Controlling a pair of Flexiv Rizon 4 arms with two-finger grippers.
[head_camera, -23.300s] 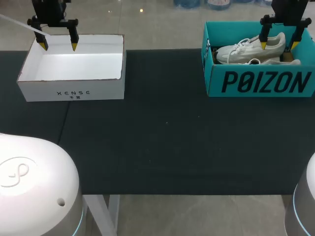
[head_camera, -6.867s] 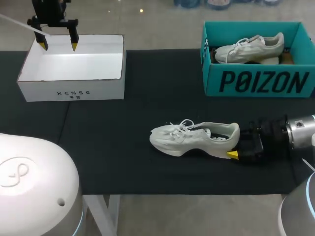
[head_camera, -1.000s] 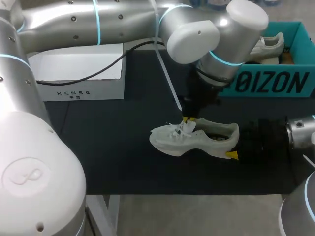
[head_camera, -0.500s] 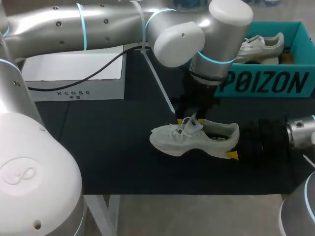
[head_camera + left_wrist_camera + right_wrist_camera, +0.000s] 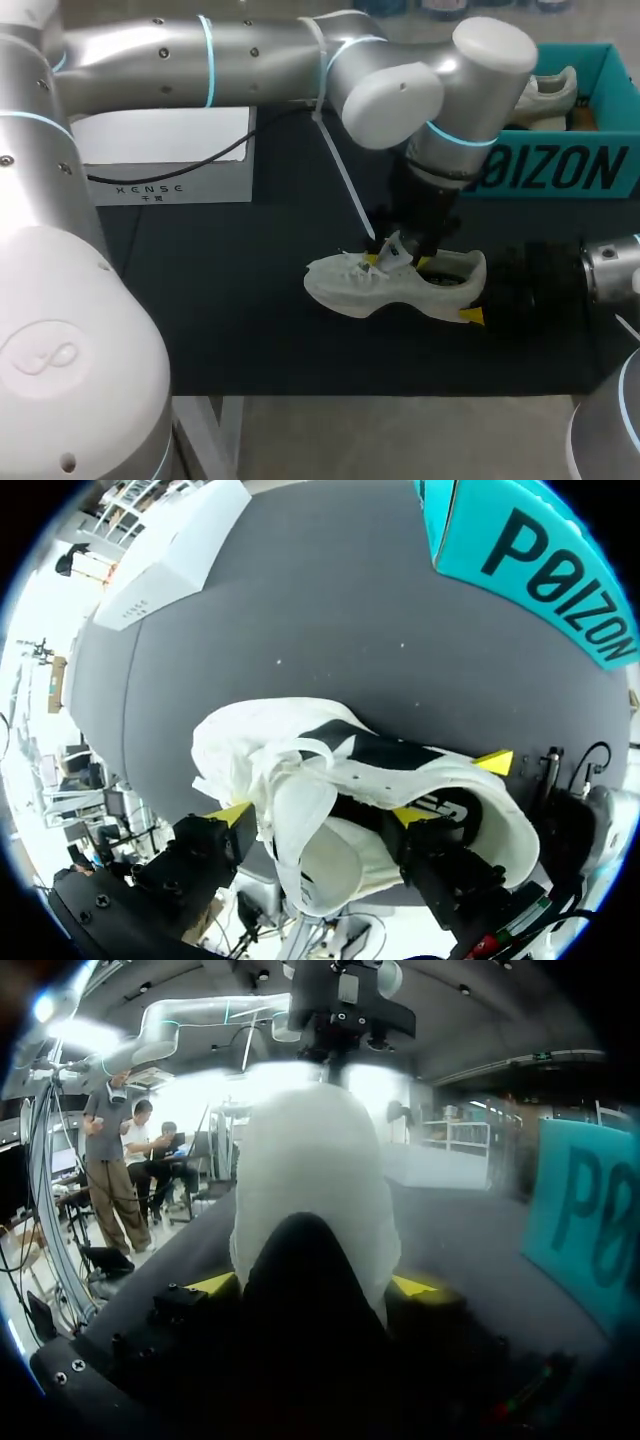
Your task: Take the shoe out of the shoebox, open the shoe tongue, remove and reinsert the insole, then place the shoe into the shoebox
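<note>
A white box (image 5: 165, 150) is set at the table's (image 5: 250, 330) far left edge, and the left arm (image 5: 250, 50) is stretched past it over the middle. There the shoe (image 5: 350, 285) is stood on its sole near the front edge, its tongue (image 5: 295, 810) pinched between the left gripper's (image 5: 323, 814) fingers and its heel clamped by the right gripper (image 5: 315, 1283). The teal shoebox (image 5: 560, 165), with a second shoe (image 5: 545, 90) in it, is seen at the far right corner, partly hidden by the left arm.

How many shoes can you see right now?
2. One shoe lies on the table, its heel in the right gripper; the other shoe sits in the teal shoebox, partly behind the left arm, which may hide more.
</note>
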